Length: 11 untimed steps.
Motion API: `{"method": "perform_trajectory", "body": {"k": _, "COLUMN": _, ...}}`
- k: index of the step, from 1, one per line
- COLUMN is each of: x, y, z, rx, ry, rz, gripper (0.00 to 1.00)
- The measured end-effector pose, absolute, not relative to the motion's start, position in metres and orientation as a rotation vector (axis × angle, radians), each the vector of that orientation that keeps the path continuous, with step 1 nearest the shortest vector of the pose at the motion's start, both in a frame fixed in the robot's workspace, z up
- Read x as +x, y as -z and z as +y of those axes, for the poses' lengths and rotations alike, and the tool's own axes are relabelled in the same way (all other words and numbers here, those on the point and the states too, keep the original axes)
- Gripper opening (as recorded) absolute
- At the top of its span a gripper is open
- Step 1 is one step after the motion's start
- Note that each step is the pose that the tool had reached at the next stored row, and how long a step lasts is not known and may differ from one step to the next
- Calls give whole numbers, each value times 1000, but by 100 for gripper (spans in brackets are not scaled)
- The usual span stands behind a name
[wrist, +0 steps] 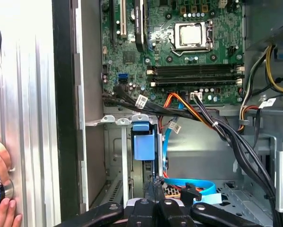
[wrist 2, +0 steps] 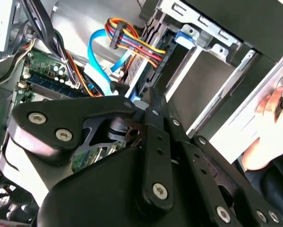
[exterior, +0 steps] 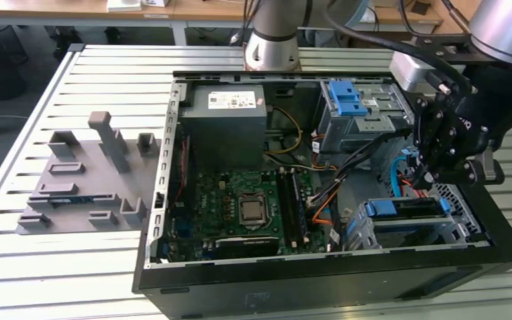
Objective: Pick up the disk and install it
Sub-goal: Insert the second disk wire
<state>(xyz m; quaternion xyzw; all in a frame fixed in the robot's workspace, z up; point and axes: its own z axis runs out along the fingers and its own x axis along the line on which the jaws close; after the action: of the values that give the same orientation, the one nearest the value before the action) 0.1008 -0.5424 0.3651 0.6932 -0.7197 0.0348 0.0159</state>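
The black gripper (exterior: pixel 441 175) — fingers closed together, empty — hovers just above the blue-framed silver disk (exterior: pixel 405 209), seated lengthwise in its bay.

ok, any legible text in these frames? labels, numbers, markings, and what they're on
No text can be read.
Power supply, white label: print too small to read.
Cable tags in the first wrist view: blurred, unreadable.
Motherboard markings: too small to read.
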Motion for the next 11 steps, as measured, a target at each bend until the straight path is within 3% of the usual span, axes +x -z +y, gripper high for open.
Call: {"method": "perform_trajectory", "body": {"k": 11, "x": 96, "y": -383, "z": -542, "rx": 2156, "ry": -108, "rz": -2239, "gripper": 11}}
